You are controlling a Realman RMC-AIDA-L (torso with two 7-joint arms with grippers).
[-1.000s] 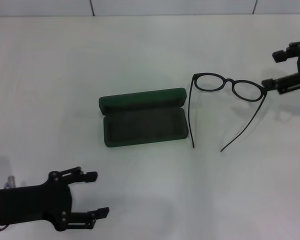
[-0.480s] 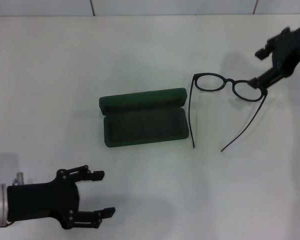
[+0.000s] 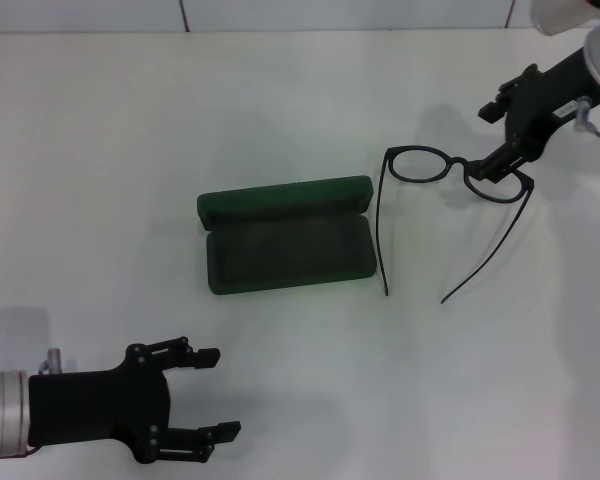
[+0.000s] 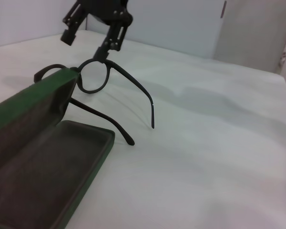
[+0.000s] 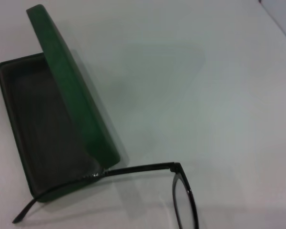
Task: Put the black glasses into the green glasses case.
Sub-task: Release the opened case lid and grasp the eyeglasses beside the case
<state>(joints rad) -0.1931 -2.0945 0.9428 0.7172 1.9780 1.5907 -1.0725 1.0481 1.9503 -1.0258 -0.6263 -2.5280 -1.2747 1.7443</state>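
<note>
On white table point(image 3: 280, 110), mid-field: green glasses case point(image 3: 286, 246), lid thrown open, standing up along the far edge, dark lining exposed, nothing inside. Same case in left wrist view point(image 4: 35, 157), lid upright, tray lying flat; in right wrist view point(image 5: 52, 119), lid again raised above the lined tray.

Just right of case: black glasses point(image 3: 455, 215), unfolded, lenses toward the far side, both temple arms running back toward the robot. Near temple arm lying close alongside the case's right end; contact cannot be told. In left wrist view, frame point(image 4: 97, 81) partly hidden behind the case lid, two temple tips showing past it. In right wrist view, one lens and one temple arm only point(image 5: 148, 183), the arm crossing in front of the case's corner.

Far right: right gripper point(image 3: 505, 130) over the outer lens, fingers spread, one fingertip point(image 3: 492, 166) down at the frame's rim, the other clear above the table. Not yet pinching anything. Seen also from left wrist view point(image 4: 86, 40), lower finger meeting the lens rim.

Near left corner: left gripper point(image 3: 215, 393), low, well apart from case, fingers spread, holding nothing.
</note>
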